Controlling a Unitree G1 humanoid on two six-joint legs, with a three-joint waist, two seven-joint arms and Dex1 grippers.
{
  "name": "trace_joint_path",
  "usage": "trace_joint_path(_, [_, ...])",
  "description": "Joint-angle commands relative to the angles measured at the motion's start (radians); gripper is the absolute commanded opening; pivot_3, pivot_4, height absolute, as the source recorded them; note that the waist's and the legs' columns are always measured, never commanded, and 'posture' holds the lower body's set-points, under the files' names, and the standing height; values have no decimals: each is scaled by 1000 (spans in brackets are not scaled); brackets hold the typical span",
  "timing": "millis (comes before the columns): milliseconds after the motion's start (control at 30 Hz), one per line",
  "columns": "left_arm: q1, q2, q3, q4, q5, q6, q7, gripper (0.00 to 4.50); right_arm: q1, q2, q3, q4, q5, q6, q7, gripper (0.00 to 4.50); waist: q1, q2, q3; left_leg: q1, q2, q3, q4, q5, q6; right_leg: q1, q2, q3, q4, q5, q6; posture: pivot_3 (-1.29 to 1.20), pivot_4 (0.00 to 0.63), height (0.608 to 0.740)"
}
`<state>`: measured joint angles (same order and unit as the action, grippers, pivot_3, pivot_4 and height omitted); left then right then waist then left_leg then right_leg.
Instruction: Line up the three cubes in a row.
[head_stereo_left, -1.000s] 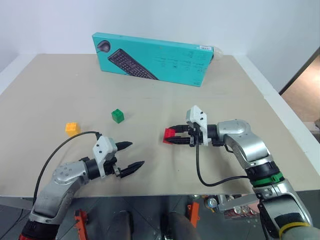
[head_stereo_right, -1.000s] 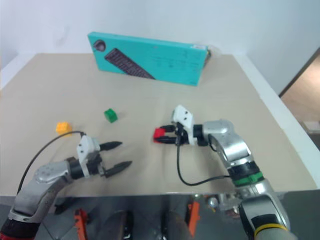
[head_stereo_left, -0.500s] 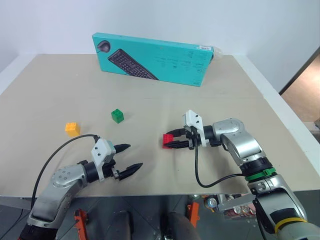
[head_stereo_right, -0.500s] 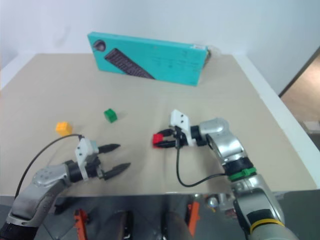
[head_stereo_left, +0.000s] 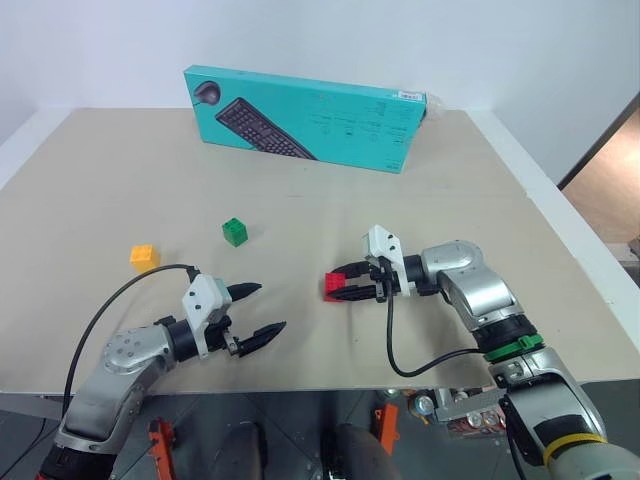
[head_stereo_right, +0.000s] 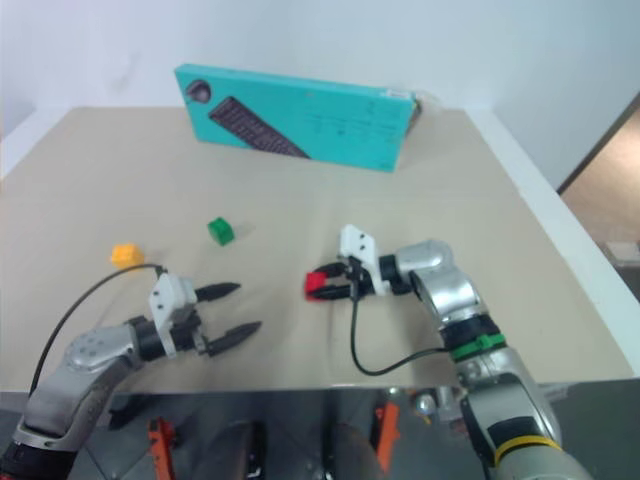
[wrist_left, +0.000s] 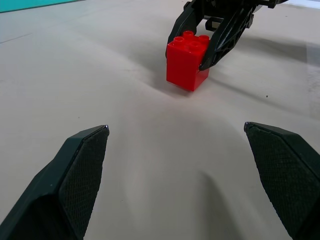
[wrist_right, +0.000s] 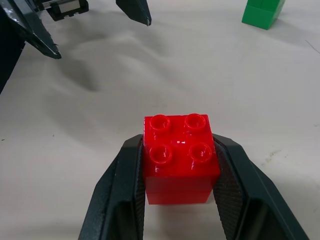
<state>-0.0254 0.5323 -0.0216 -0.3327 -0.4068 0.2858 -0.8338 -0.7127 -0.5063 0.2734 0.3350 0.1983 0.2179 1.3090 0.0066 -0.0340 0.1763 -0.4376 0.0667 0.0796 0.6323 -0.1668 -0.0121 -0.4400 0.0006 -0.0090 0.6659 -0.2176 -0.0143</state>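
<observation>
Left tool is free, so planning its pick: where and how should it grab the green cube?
Pinch the green cube on two opposite smooth side faces, coming down from above. It sits upright, studs up, alone on the table, so the open left tool can straddle it freely.

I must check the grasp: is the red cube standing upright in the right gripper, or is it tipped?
Upright. The red cube shows its four studs on top, held level between the fingers of the right gripper.

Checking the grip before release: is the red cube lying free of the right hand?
No, the right hand has a finger on either side of the red cube.
</observation>
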Motion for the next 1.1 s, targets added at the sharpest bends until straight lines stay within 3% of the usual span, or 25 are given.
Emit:
trace_joint_path(33, [-14, 5, 15, -19, 0, -16, 4, 4500, -29, -1, -23, -3, 15, -4, 23, 2316, 0, 0, 0, 0, 0, 0, 0, 0, 0, 0, 0, 0, 0, 0, 0, 0, 150, 740])
trace_joint_path(233, [-17, 2, 14, -16, 4, -15, 8, 4500, -18, -9, -32, -29, 24, -18, 37, 4344, 0, 0, 0, 0, 0, 0, 0, 0, 0, 0, 0, 0, 0, 0, 0, 0, 150, 740])
trace_joint_path(267, [-19, -1, 14, -15, 4, -14, 10, 4500, -14, -10, -36, -41, 29, -17, 37, 4436, 0, 0, 0, 0, 0, 0, 0, 0, 0, 0, 0, 0, 0, 0, 0, 0, 150, 740])
trace_joint_path(533, [-31, -24, 49, -7, -8, 11, 76, 4500, 23, -11, -127, -246, 122, 103, -65, 4436, 1, 0, 0, 0, 0, 0, 0, 0, 0, 0, -1, 0, 0, 2, 3, 0, 150, 740])
trace_joint_path(733, [-112, -111, 152, 58, 22, -13, 268, 4500, 104, 10, -223, -462, 228, 246, -219, 4436, 1, 0, 0, 0, 1, -1, 0, 0, 0, 0, -3, -1, 0, 2, 3, 0, 150, 740])
trace_joint_path(933, [-211, -132, 174, 161, 77, -20, 365, 4500, 189, 28, -237, -567, 205, 223, -355, 4436, 1, 0, 0, 0, -1, 0, 0, 0, 0, 1, -3, -1, 0, 2, 4, 0, 150, 740])
trace_joint_path(1100, [-310, -105, 161, 313, 96, -34, 330, 4500, 213, 22, -223, -575, 169, 177, -414, 4436, 1, 0, 0, 0, -1, 0, 1, 0, 0, 1, -1, -1, 0, 3, 5, 0, 150, 740])
